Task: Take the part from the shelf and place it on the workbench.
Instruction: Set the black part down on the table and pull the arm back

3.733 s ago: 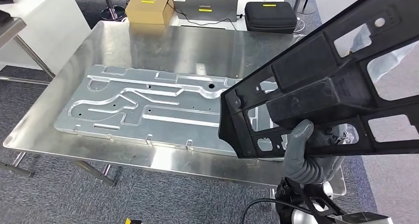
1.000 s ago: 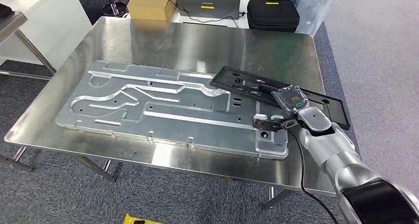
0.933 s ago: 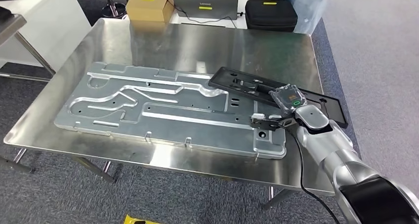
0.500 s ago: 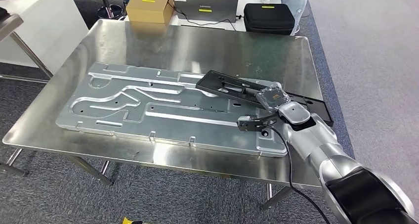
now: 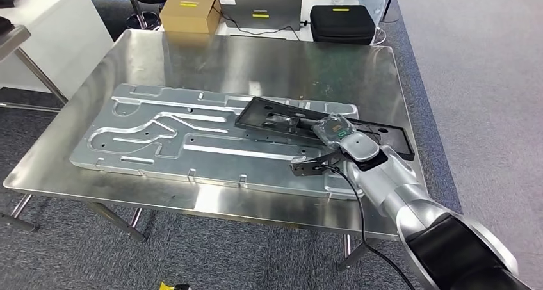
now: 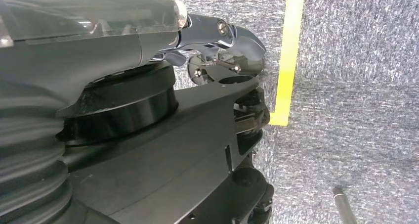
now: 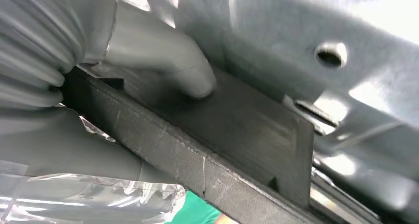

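Note:
The part (image 5: 275,118), a long flat black plastic frame with cut-outs, lies across the right end of the steel workbench (image 5: 256,59). Its left end rests on a large stamped aluminium plate (image 5: 160,136). My right hand (image 5: 349,150) is nearly open around the part near its middle. In the right wrist view the grey thumb (image 7: 168,61) is over the part's (image 7: 247,130) black face, and the edge runs under the palm. The left wrist view has my left hand's (image 6: 34,174) dark ribbed cover above grey carpet; its fingers cannot be made out.
Behind the bench stand a cardboard box (image 5: 189,11), a grey laptop (image 5: 259,9) and a black case (image 5: 342,16). A white table (image 5: 51,27) is at the left. Grey carpet lies right of the bench. Yellow floor tape (image 6: 289,56) is in the left wrist view.
The part came down from in front of the camera onto the bench. Over the last second my right hand has slid it left, further over the aluminium plate. The camera shifted slightly.

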